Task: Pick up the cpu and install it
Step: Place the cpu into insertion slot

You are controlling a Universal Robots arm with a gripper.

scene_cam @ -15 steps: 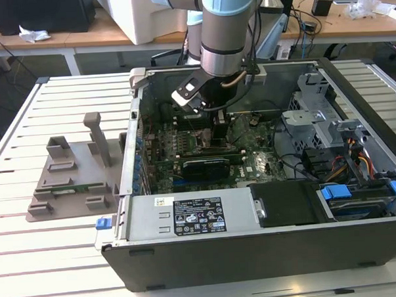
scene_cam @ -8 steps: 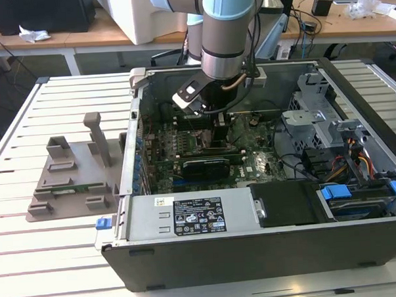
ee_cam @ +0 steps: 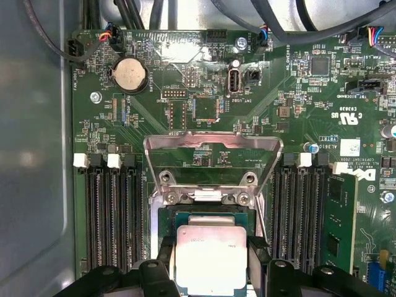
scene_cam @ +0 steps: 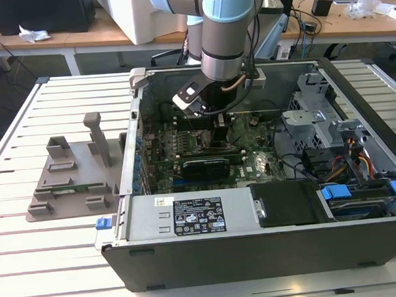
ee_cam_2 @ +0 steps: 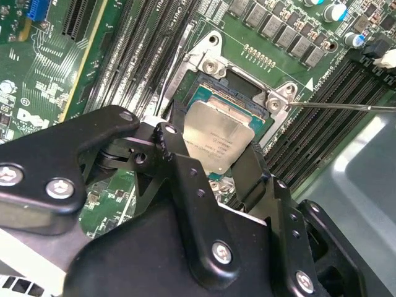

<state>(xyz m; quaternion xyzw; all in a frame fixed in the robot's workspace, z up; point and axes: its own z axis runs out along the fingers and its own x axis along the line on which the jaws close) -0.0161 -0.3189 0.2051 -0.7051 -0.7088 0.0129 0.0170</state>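
Now the gripper (ee_cam_2: 213,150) grips the cpu (ee_cam: 211,257) by 2 opposite edges, holding it flat over the open socket (ee_cam: 205,216) of the motherboard (ee_cam: 297,99).

arm (scene_cam: 227,35) upright, pointing down | end effector (ee_cam_2: 213,148) clamped on cpu (ee_cam: 210,257) sides

This is looking like a robotics lab. A white slatted table (scene_cam: 58,260) is carrying an open computer case (scene_cam: 255,258), its motherboard (ee_cam: 297,93) lying bare. A robot arm (scene_cam: 227,35) is reaching in from twelve o'clock, its claw (scene_cam: 218,129) hanging over the board. A grey fixture tray (scene_cam: 68,187) is sitting at nine o'clock of the case. Wooden desks (scene_cam: 101,35) strewn with cables (scene_cam: 304,19) are running along behind, at twelve o'clock.
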